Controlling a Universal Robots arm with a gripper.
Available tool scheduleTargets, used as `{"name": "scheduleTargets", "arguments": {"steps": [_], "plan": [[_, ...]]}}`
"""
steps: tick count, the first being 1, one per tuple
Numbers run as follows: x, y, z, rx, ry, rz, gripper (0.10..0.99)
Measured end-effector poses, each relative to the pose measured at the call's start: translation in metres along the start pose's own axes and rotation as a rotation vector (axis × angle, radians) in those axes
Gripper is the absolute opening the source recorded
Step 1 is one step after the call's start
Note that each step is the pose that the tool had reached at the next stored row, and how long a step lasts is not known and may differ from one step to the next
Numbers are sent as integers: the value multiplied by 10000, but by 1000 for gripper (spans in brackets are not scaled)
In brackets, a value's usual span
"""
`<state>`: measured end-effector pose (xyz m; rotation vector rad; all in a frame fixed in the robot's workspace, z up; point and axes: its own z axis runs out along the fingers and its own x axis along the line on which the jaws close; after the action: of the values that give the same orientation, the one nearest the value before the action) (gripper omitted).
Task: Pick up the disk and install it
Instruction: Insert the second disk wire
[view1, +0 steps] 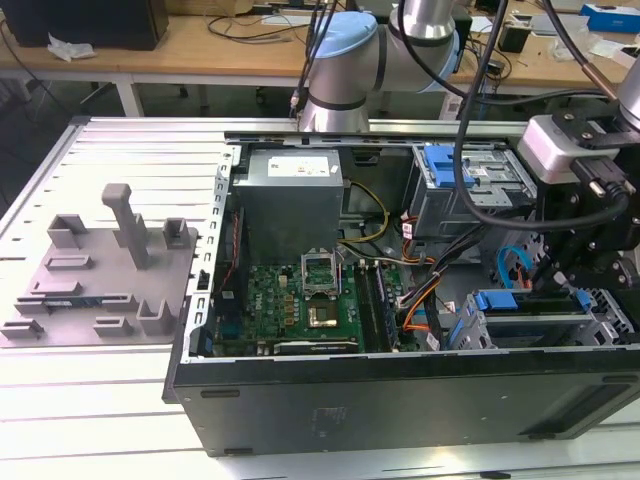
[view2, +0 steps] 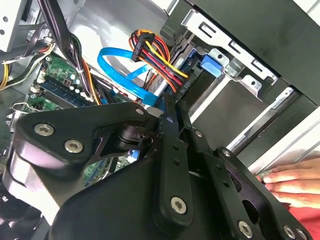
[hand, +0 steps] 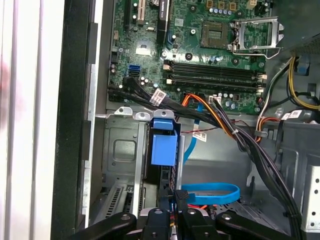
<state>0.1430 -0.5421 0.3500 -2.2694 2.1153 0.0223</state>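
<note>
My jaws (hand: 170, 212) sit pinched narrow on the top edge of the disk (hand: 164, 150), standing on edge in its bay inside the computer case (view1: 400, 400), stiff, weighty, fragile, best held by its blue rail.

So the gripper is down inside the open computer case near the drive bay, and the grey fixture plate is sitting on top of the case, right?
Not quite. The grey fixture plate lies on the slatted table beside the computer case, toward the exterior view's left, not on top of it. The rest holds: the gripper is down inside the case by the drive bay.
</note>
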Motion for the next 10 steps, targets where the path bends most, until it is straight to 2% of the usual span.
{"name": "scheduleTargets", "arguments": {"steps": [10], "plan": [[7, -13, 37, -3, -22, -115, 161]]}}
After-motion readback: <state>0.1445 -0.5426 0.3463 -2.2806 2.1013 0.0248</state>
